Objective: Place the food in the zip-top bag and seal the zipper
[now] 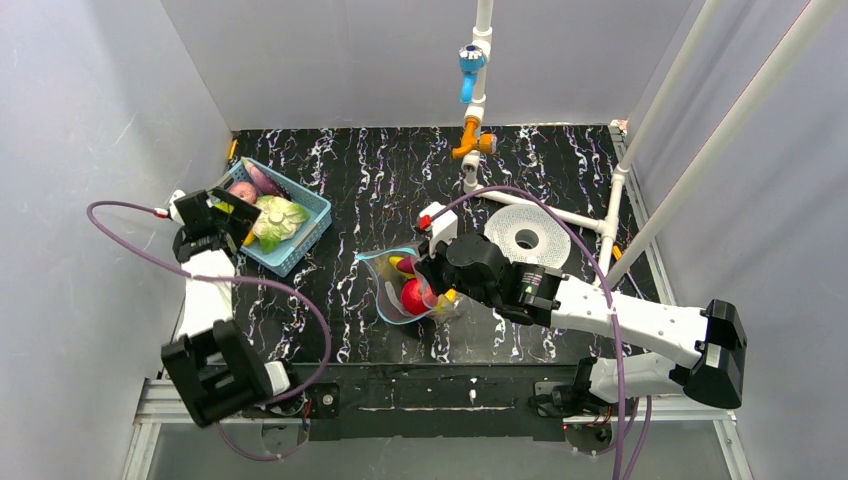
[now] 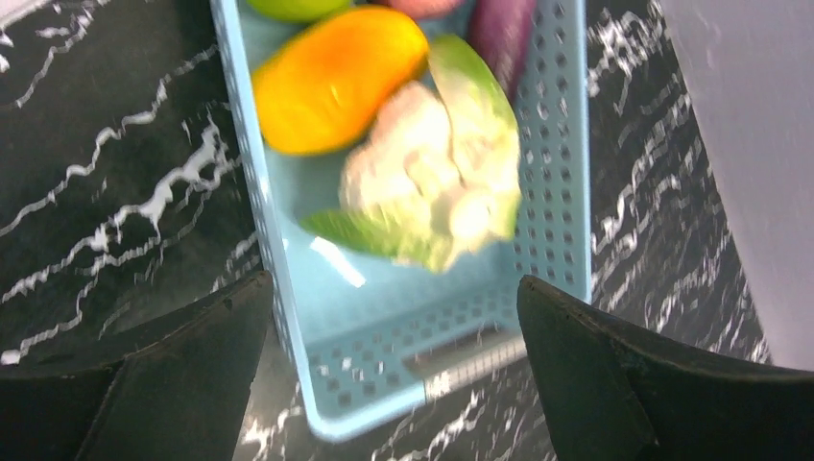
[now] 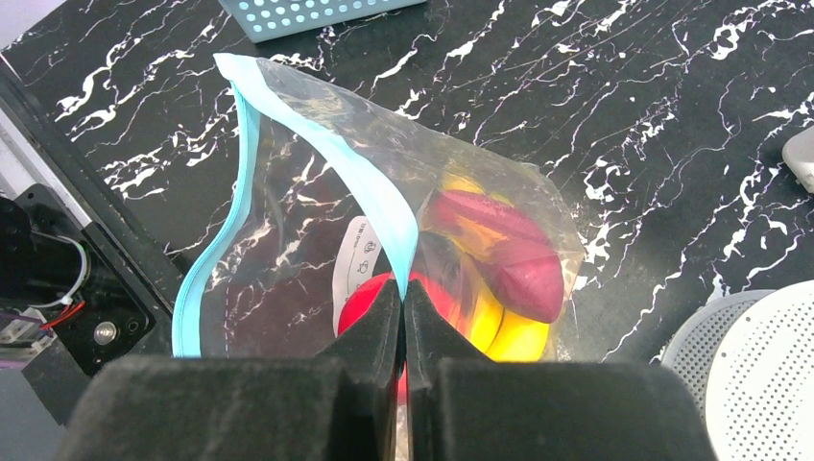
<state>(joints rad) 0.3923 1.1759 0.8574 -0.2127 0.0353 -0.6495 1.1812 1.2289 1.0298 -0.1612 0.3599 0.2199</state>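
Observation:
The clear zip-top bag [image 3: 288,221] lies on the black marble table with its mouth gaping. My right gripper [image 3: 403,288] is shut on the upper lip of its teal zipper [image 3: 245,144]. Inside the bag I see a red apple [image 3: 360,298], a yellow banana [image 3: 514,336] and a dark purple piece [image 3: 509,259]. From above, the bag [image 1: 385,275] sits mid-table under the right gripper [image 1: 432,285]. My left gripper [image 2: 394,288] is open and empty, hovering over the near end of the blue basket [image 2: 317,384]. That basket holds an orange piece [image 2: 336,77], a white-green cauliflower [image 2: 432,182] and a purple piece [image 2: 504,34].
The blue lattice basket [image 1: 305,235] stands at the left rear, close to the left wall. A white perforated disc [image 1: 527,238] lies right of the bag. A white pipe frame [image 1: 470,150] with orange and blue fittings rises behind it and along the right side.

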